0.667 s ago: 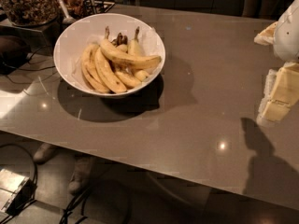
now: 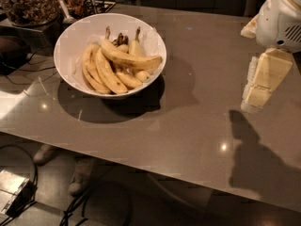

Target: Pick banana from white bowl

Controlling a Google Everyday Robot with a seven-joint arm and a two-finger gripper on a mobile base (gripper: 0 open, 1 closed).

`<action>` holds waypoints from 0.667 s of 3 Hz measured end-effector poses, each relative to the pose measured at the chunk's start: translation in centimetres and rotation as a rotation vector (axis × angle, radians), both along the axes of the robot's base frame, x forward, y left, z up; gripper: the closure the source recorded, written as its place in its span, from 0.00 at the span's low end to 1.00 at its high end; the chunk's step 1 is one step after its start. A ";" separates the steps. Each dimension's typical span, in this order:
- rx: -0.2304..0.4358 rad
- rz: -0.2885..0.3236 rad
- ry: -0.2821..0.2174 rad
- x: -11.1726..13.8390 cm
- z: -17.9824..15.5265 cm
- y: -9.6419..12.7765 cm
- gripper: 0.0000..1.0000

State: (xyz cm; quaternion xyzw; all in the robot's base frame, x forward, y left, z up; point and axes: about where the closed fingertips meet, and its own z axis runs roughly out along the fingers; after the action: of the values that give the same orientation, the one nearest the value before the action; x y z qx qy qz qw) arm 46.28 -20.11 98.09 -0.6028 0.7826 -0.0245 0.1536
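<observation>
The white bowl (image 2: 70,39) stands on the grey table at the upper left and holds several yellow bananas. The long curved banana (image 2: 129,58) lies across the top of the pile, its dark stem toward the back left and its tip toward the right rim. My gripper (image 2: 254,102) hangs below the white arm housing (image 2: 282,18) at the far right. It is above the table, well to the right of the bowl, and holds nothing.
A dark glass jar of nuts (image 2: 26,4) and some utensils (image 2: 63,8) stand behind the bowl at the top left. Cables (image 2: 28,79) trail over the table's left side. The table's front edge (image 2: 141,171) runs across; below it are floor, shoes and a small box (image 2: 11,187).
My gripper has moved a little to the left, toward the bowl. The bowl and bananas have not moved.
</observation>
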 end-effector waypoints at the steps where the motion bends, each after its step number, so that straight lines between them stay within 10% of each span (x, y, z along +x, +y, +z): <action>1: -0.018 0.067 0.029 1.6 -0.3 2.3 0.00; 2: -0.024 0.122 0.044 2.4 -0.2 3.9 0.00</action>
State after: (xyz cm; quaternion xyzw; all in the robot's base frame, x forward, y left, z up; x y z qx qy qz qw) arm 48.67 -16.25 97.92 -0.6517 0.7471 -0.0111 0.1305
